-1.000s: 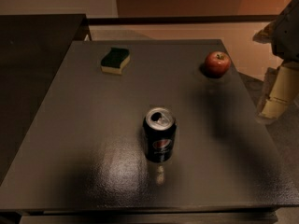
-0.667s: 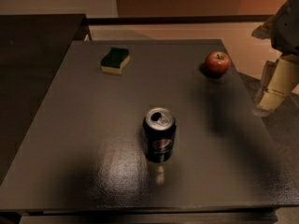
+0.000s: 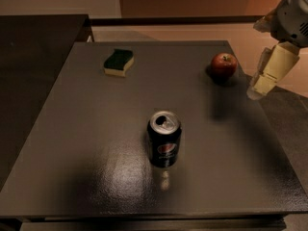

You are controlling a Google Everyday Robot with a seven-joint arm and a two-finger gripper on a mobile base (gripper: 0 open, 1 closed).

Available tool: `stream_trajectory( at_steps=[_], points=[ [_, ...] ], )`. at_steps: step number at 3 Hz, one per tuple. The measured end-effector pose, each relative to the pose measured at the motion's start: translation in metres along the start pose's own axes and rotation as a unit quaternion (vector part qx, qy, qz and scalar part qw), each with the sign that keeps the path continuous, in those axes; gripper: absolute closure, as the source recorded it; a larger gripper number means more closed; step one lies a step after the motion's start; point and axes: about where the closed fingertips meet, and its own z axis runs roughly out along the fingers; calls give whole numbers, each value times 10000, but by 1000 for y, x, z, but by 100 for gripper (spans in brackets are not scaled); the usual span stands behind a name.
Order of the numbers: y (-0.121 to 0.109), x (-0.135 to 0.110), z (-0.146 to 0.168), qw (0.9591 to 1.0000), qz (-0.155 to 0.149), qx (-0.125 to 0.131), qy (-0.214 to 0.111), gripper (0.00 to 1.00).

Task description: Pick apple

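The apple (image 3: 224, 64) is small, round and red with a short stem. It sits on the dark grey table (image 3: 96, 129) near its far right corner. My gripper (image 3: 258, 86) hangs at the right edge of the view, just off the table's right side. It is to the right of the apple and a little nearer to me, apart from it and holding nothing that shows.
A black soda can (image 3: 164, 139) stands upright in the middle of the table. A green and yellow sponge (image 3: 119, 62) lies at the far left. A dark counter (image 3: 33, 57) runs along the left side, with floor beyond the right edge.
My gripper has moved farther away and to the left, closer to the apple. The apple, can and sponge have not moved.
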Motion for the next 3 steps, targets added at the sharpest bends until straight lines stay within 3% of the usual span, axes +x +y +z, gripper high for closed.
stream_trajectory(
  at_steps=[3],
  points=[
    [-70, 18, 42, 9975, 416, 363, -432, 0]
  ],
)
